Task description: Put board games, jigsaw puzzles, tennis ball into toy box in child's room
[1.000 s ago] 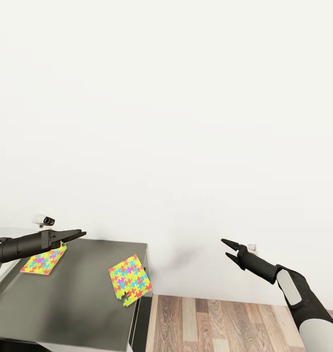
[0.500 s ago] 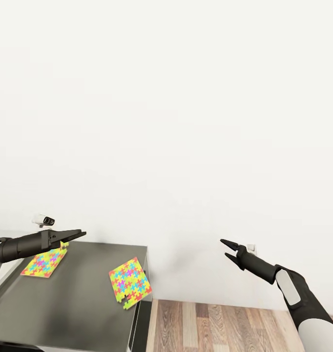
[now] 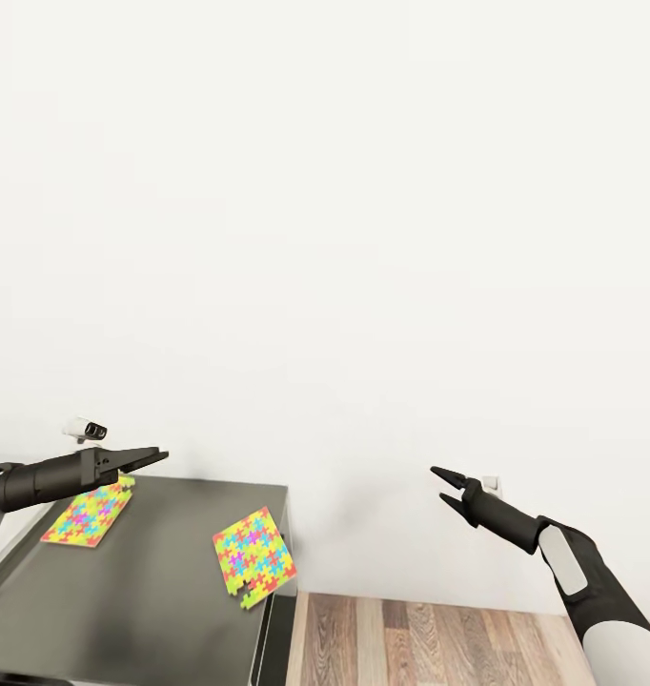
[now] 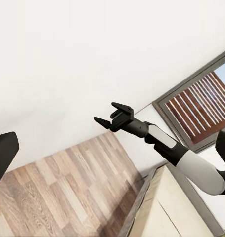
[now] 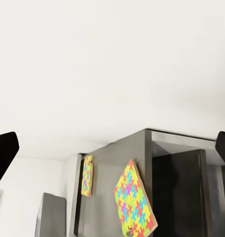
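The view had shifted slightly; both puzzles (image 3: 87, 515) (image 3: 253, 556) lay unmoved on the counter (image 3: 163, 581), lower left. Left gripper (image 3: 156, 457) looked open, empty; right gripper (image 3: 441, 484) fingers parted, empty.

My head camera has shifted slightly: the dark table (image 3: 153, 591), the near jigsaw puzzle (image 3: 253, 555), the far jigsaw puzzle (image 3: 89, 514) and the wood floor (image 3: 430, 643) now sit a little lower in the head view, and less floor shows. Nothing itself appears to have moved.
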Controlling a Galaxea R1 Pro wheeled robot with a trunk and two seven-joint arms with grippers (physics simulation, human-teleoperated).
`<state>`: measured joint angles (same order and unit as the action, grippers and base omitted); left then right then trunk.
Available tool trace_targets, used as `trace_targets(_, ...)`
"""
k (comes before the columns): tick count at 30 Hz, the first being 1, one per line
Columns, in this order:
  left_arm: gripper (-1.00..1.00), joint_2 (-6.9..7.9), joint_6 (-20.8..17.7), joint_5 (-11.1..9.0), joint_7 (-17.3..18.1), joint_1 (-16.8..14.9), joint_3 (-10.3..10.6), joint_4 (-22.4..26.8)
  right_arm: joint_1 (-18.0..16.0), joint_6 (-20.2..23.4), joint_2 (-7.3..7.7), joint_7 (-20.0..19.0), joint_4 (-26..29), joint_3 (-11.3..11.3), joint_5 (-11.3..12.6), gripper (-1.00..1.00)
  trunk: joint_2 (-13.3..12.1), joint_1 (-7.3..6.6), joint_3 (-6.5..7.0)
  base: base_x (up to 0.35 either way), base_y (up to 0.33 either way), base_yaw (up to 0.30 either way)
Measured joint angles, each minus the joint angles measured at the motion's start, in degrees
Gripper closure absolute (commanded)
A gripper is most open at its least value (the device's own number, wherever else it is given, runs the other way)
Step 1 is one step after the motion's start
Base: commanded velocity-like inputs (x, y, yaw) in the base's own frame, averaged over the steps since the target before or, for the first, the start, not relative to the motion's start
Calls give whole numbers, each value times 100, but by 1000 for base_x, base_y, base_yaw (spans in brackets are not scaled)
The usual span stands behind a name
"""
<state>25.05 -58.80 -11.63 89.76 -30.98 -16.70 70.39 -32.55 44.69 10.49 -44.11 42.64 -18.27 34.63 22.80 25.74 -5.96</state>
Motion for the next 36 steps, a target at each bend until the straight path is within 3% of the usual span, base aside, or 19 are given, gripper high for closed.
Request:
trace_targets(5,-100,-2,0,1,0,0,2,0,0,0,4,1,0,0,4,-100,0,0,48,0,0,0)
trace_targets(13,-100,-2,0,0,0,0,7,0,0,1,-1,5,-5,-4,10,-100,320,176,-20,0,0,3)
trace_targets(28,-100,-28,0,-1,0,0,8,0,0,-24,-36,53,-8,19,4,-100,923,506,-260,0,0,4)
trace_targets(36,-100,-33,0,0,0,0,8,0,0,5,-30,67,-2,-7,57,-100,925,507,-261,0,0,0)
